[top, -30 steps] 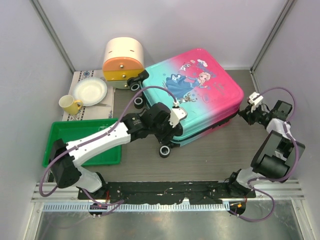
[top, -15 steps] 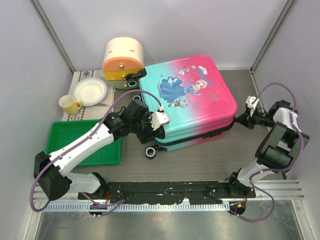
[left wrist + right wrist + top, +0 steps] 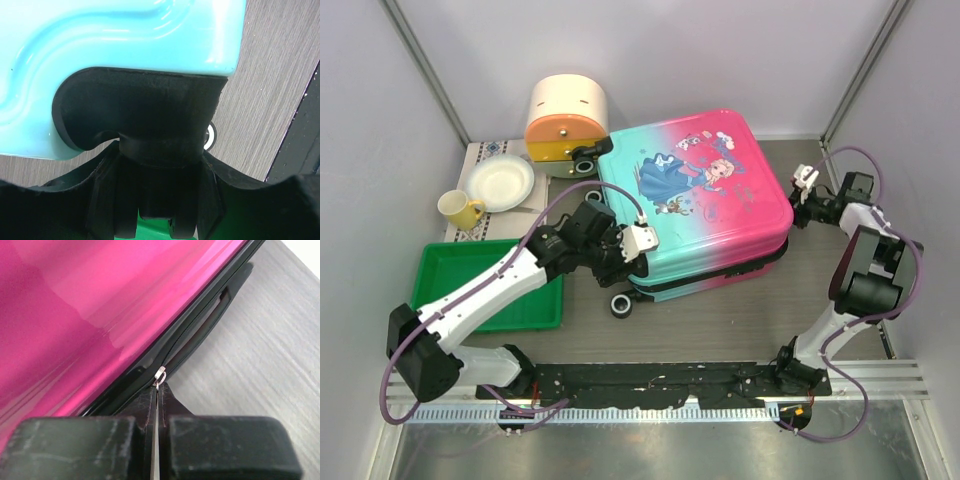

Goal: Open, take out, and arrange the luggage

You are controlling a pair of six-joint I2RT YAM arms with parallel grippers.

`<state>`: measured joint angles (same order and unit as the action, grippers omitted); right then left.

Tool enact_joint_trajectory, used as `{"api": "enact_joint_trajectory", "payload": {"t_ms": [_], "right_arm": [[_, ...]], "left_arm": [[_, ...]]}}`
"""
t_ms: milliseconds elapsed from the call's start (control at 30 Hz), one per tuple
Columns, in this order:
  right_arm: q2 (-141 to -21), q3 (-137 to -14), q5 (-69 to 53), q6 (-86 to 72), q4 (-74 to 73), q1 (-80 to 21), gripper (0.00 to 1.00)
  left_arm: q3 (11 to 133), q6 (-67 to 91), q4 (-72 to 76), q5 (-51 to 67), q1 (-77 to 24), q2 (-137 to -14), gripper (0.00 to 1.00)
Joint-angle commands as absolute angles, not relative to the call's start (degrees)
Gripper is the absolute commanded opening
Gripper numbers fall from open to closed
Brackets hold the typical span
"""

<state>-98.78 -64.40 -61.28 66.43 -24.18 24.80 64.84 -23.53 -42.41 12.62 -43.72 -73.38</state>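
Pink-turquoise luggage (image 3: pixel 705 200) flat, print up, long axis left-right, wheels (image 3: pixel 620 305) toward left edge of table (image 3: pixel 720 320). Left gripper (image 3: pixel 160 152) half-spread, seemingly clamping wheel housing (image 3: pixel 145 105). Right gripper (image 3: pixel 156 395) pinching zip pull (image 3: pixel 160 374).

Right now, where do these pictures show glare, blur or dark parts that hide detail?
Top external: evenly lit and sharp, only a soft shadow under the luggage. Left wrist: the black wheel is so close and dark that it shows little detail; the turquoise shell has a mild sheen. Right wrist: broad glare streaks on the pink shell, the zip pull sharp, the table blurred.
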Motion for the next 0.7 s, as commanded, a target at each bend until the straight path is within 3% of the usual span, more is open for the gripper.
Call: {"api": "enact_joint_trajectory", "payload": {"t_ms": [0, 233, 300, 333, 367, 433, 467, 533, 667], "right_arm": [[-102.3, -68.64, -57.84, 49.43, -0.35, 21.54, 0.01], [-105.73, -67.68, -55.9, 26.76, 15.63, 17.14, 0.01], [-105.56, -67.68, -55.55, 23.75, 15.73, 16.96, 0.11], [-105.47, -67.85, -55.2, 22.08, 15.12, 16.96, 0.2], [-105.03, -68.9, -54.93, 21.28, 13.12, 17.14, 0.38], [-103.98, -69.69, -54.41, 21.44, 8.2, 17.66, 0.52], [-102.93, -69.61, -54.14, 20.92, 7.57, 18.01, 0.57], [-101.78, -70.13, -52.57, 20.57, 4.94, 18.98, 0.64], [-101.42, -73.72, -48.36, 19.25, -2.08, 20.65, 0.67]], "left_arm": [[61.35, -23.65, -52.91, 8.08, -42.1, -73.21, 0.0], [61.25, -21.89, -51.77, 10.02, -42.1, -73.21, 0.0], [62.48, -20.84, -51.94, 11.33, -42.19, -73.13, 0.0], [64.4, -19.26, -52.29, 11.51, -42.1, -73.13, 0.07], [65.64, -18.73, -52.9, 11.95, -42.19, -72.95, 0.26], [69.23, -18.11, -55.18, 14.15, -42.1, -72.78, 0.52], [70.48, -16.8, -55.63, 14.06, -42.19, -72.6, 0.76], [73.81, -14.34, -56.6, 15.46, -41.4, -71.55, 0.89], [77.34, -5.76, -52.22, 19.77, -38.24, -67.52, 1.0]]}}
